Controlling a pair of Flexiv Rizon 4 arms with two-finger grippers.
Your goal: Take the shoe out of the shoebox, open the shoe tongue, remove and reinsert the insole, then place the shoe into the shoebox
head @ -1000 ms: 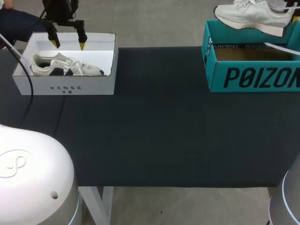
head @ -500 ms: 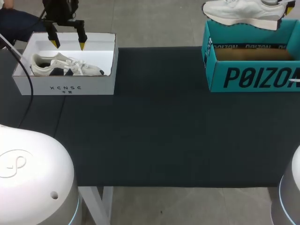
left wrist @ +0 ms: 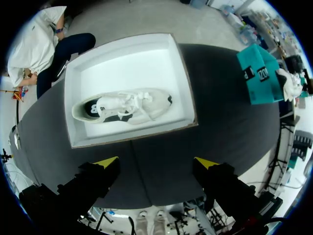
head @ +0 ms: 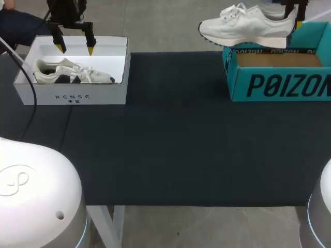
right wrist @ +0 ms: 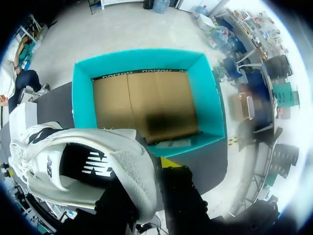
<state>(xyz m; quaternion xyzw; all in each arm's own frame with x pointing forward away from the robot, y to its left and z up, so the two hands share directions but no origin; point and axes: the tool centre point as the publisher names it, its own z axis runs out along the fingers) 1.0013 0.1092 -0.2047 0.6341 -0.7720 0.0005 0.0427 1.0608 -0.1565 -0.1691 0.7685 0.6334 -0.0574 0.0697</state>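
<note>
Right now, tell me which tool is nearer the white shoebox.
Left: left tool hovers over the white shoebox, at its far wall; right tool is across the table above the teal shoebox, gripping a white sneaker.

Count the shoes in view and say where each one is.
2. A white-and-dark shoe lies in the white box at the table's far left. A pale shoe hangs in the right gripper, above the teal box's left end. That box looks empty; none seem hidden.
</note>
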